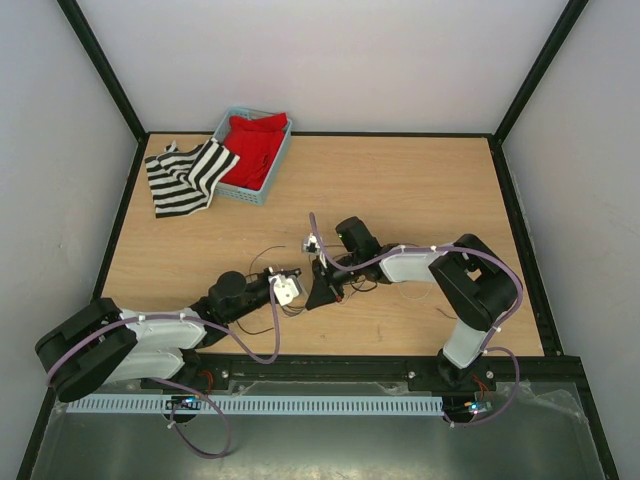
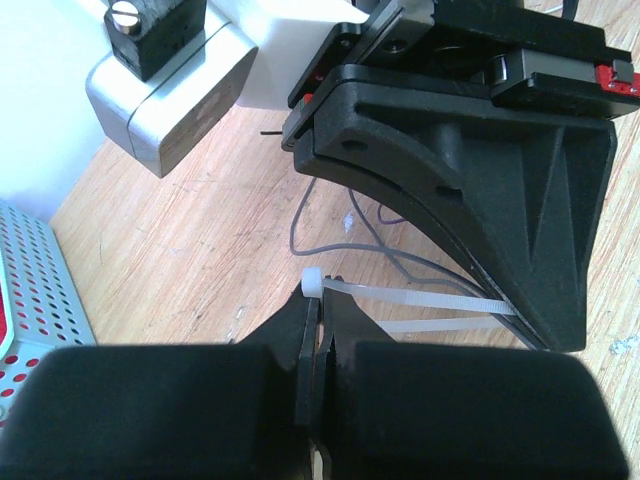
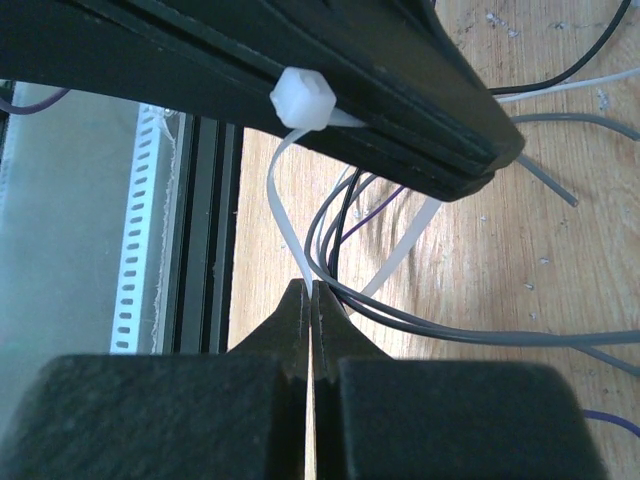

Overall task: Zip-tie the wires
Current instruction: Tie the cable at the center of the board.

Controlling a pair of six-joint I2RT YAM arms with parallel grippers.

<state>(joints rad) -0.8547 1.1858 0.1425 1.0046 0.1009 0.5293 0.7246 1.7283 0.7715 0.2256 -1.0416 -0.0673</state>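
Note:
The wires (image 3: 452, 331) are thin grey, black and purple strands lying on the wooden table and passing through the loop of a white zip tie (image 3: 287, 200). My right gripper (image 3: 312, 290) is shut on the zip tie's strap. The tie's head (image 3: 300, 100) sits against my left gripper's black fingers (image 3: 400, 95). In the left wrist view my left gripper (image 2: 318, 300) is shut on the zip tie (image 2: 420, 297) just behind its head (image 2: 312, 283), and grey wires (image 2: 400, 262) lie beyond it. In the top view both grippers meet mid-table, left (image 1: 298, 284) and right (image 1: 320, 292).
A blue basket (image 1: 243, 192) holding red cloth stands at the back left, with a black-and-white striped cloth (image 1: 185, 177) beside it. Loose wire ends (image 3: 545, 185) spread over the table. A perforated metal rail (image 1: 300, 404) runs along the near edge.

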